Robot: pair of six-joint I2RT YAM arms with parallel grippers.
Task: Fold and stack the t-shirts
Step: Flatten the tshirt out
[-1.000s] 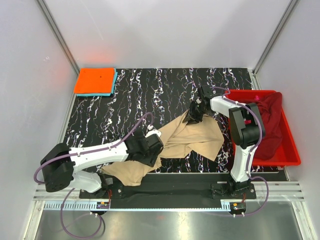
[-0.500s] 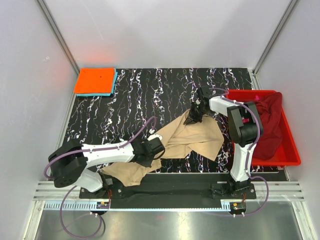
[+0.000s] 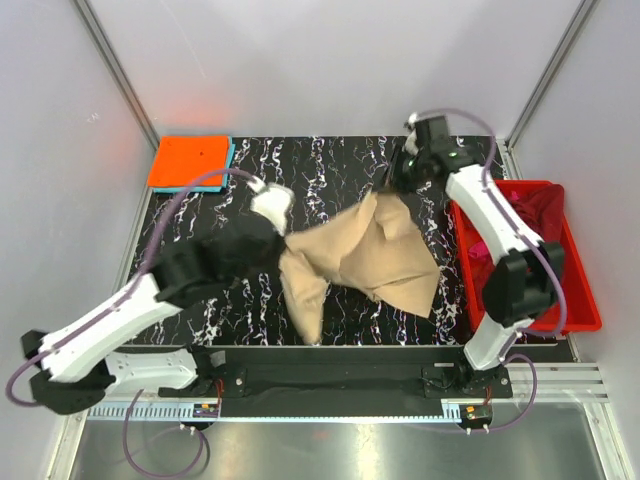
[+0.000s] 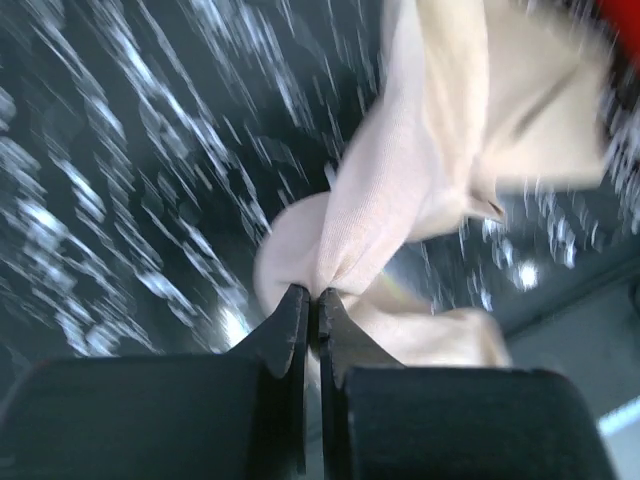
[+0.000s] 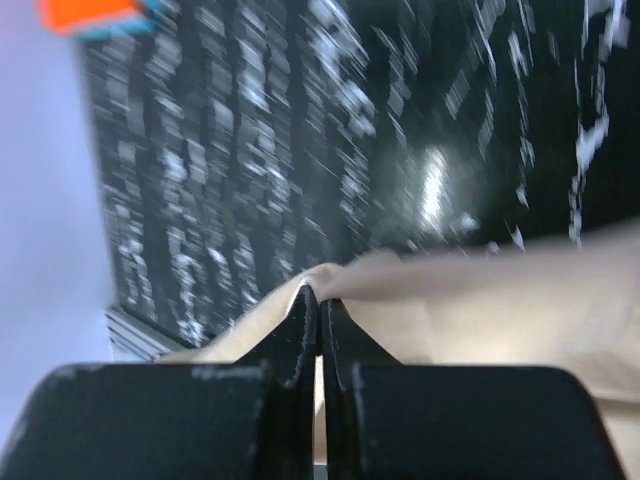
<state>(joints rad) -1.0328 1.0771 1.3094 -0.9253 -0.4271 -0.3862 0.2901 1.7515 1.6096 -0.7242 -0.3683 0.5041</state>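
The tan t-shirt (image 3: pixel 375 255) hangs lifted above the dark marbled table, stretched between both grippers. My left gripper (image 3: pixel 283 240) is shut on its left edge; the left wrist view shows the cloth (image 4: pixel 400 190) bunched in the closed tips of that gripper (image 4: pixel 312 296). My right gripper (image 3: pixel 386 190) is shut on the far upper corner, and in the right wrist view the fabric (image 5: pixel 480 300) drapes from the tips of the right gripper (image 5: pixel 318 296). A folded orange t-shirt (image 3: pixel 189 160) lies on a light blue one (image 3: pixel 229 168) at the far left corner. A maroon t-shirt (image 3: pixel 540 215) lies in the bin.
A red plastic bin (image 3: pixel 583 305) stands along the right edge of the table, beside the right arm. Grey walls close in the table on the left, far and right sides. The orange stack (image 5: pixel 85 12) shows at the top left of the right wrist view.
Both grippers closed on the tan t-shirt and rose with it. The left arm swung up and away from the near edge; the right gripper moved toward the far side, pulling the cloth taut.
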